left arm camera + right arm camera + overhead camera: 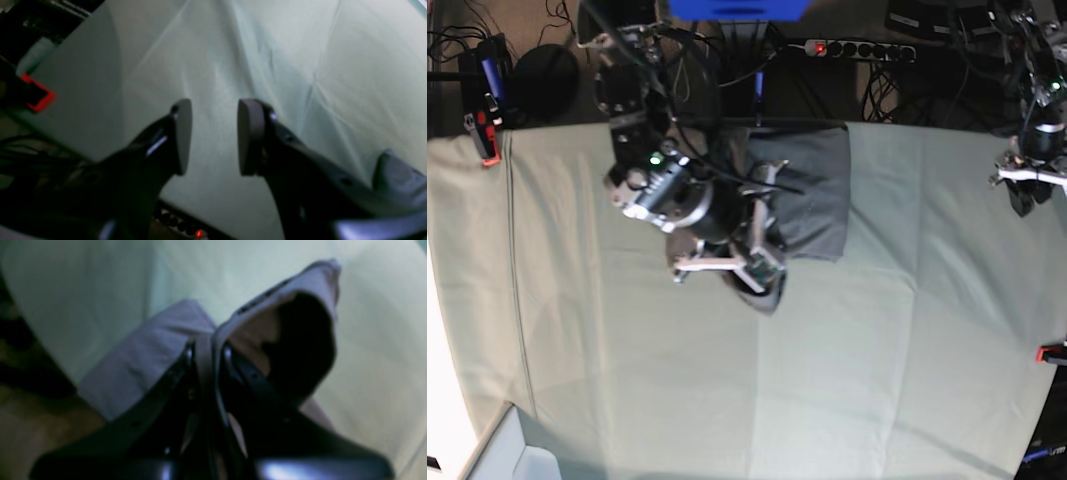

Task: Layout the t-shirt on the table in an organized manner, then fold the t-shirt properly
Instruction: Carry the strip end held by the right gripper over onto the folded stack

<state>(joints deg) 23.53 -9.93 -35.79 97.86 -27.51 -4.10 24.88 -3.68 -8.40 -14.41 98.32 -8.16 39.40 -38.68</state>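
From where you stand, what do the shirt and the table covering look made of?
The t-shirt looks like soft matte knit, probably cotton: it droops and folds limply where the right claw pinches it. The table covering looks like thin woven cloth, pale grey-green, with faint crease lines.

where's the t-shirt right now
In the base view the t-shirt lies bunched near the table's far edge, centre-left, just below the power strip. The right gripper pinches a fold of it.
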